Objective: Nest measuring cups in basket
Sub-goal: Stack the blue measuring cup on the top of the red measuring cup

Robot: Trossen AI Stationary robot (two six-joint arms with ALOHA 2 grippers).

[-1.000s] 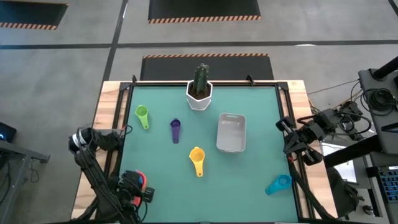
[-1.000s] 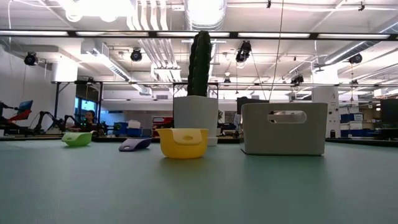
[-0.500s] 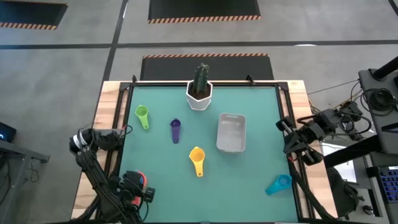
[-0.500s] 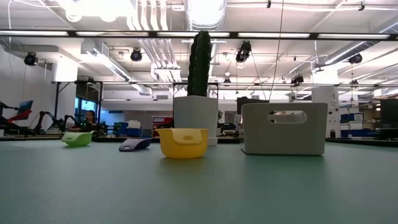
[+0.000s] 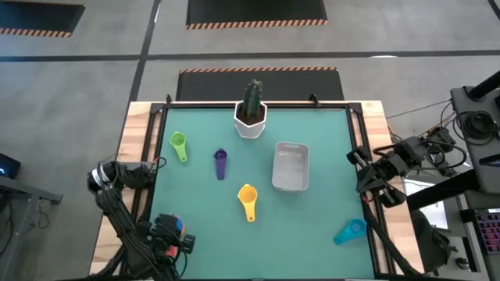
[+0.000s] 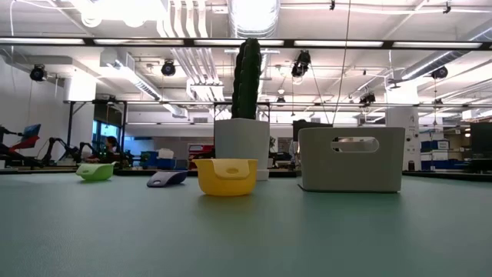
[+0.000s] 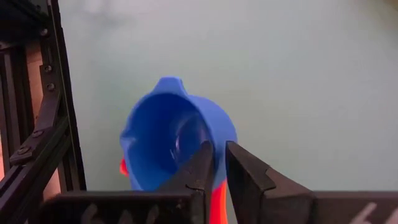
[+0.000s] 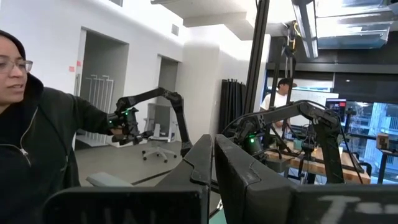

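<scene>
Left claw (image 7: 214, 163) nearly closed, just opening, letting go of small blue plastic measuring cup (image 7: 168, 140); thin grip, could slip out. Right claw (image 8: 213, 163) closed, empty.

Two dark, cable-laden arms with black two-finger grippers

The left arm (image 5: 117, 204) is black, built of slim jointed links with loose black cables looped at its base — the right arm (image 5: 406, 164) is bulkier, dark grey and black, with a tangle of cables trailing behind it. The left gripper (image 7: 214, 167) has flat, angular matte-black fingers rising from a ribbed black mount; the right gripper (image 8: 208, 163) shows matching wedge-shaped fingers — faint pale scuffing on its mount.
</scene>
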